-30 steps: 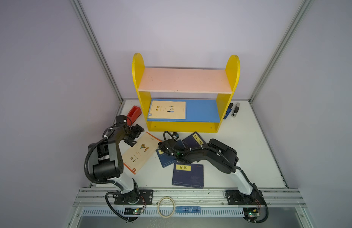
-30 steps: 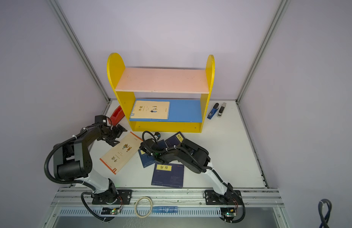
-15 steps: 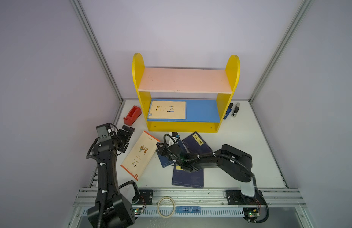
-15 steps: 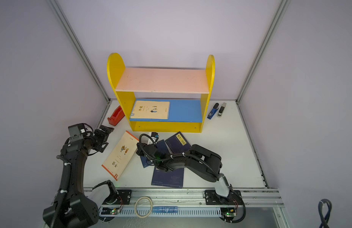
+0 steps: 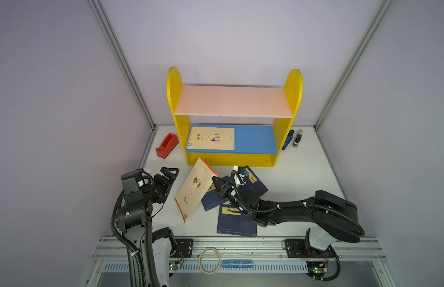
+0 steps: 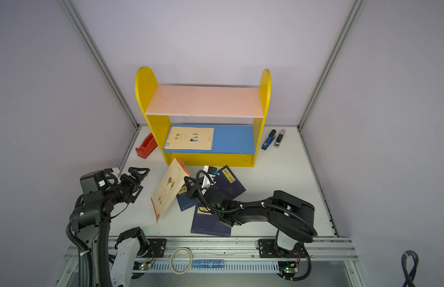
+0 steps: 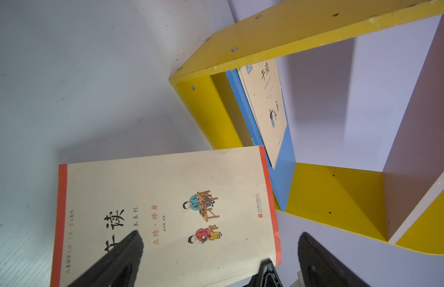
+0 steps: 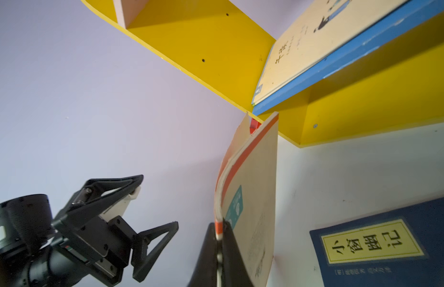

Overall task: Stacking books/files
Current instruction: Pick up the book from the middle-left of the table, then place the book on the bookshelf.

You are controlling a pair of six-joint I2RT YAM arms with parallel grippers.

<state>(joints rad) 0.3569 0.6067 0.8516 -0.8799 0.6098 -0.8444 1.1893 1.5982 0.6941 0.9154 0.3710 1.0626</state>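
Lilac booth walls close in a white tabletop [image 5: 303,179], with a yellow shelf unit [image 5: 293,84] standing against the back wall at upper centre of both top views. On its blue lower board, toward the left end, a cream paperback [image 5: 211,138] lies flat, its long axis running across the frame.

Below the shelf, at mid-frame, the orange-banded cream paperback [image 5: 194,188] is tipped up on one long edge. Its cover faces the left hand [image 5: 170,174] and its long axis runs from lower left to upper right, the upper end aimed at the shelf's left foot. The right hand [image 5: 214,179] is pinched tight on the raised long edge near that upper end.

The left hand is spread wide and holds nothing. It sits just left of the book in the frame, apart from it, so the book stands between the two hands, with the left one nearer the low edge.

Under the right arm lie the far navy paperback [image 5: 258,185], the middle navy paperback [image 5: 209,202] and the nearest navy paperback [image 5: 234,225], fanned and overlapping.

To stack the held book on the shelved one, it likely needs about a quarter turn to bring the long axes in line.
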